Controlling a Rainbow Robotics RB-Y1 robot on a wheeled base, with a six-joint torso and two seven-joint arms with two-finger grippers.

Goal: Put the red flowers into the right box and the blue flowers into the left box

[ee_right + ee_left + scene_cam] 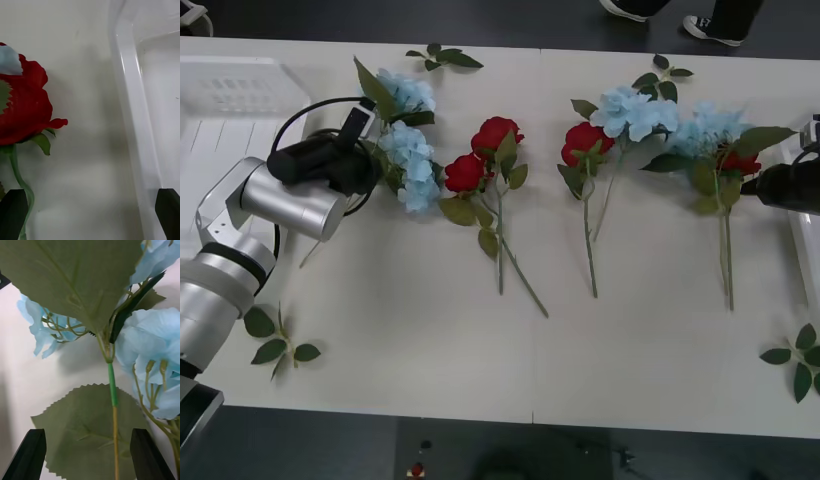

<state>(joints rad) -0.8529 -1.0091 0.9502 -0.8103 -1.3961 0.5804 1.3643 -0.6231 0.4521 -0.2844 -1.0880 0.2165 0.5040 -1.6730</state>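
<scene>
Blue flowers (408, 152) lie at the table's left, and my left gripper (370, 142) is right against them. Its black fingers (32, 453) stand open on either side of a blue flower's green stem (113, 390), with pale blue petals (157, 352) and large leaves just beyond. The left box (230, 100) sits at the back left. Red flowers (480, 155) lie mid-table, with another (585, 140) beside more blue flowers (635, 110). My right gripper (758, 186) is open beside a red rose (24, 108), whose stem runs by one finger (13, 212). The right box (131, 112) rim is close on the other side.
Loose green leaf sprigs lie at the back (445, 57), at the front left (280, 345) and at the front right (800, 360). The front half of the white table (510, 370) is mostly clear. The right box's edge (805, 250) shows at the table's right side.
</scene>
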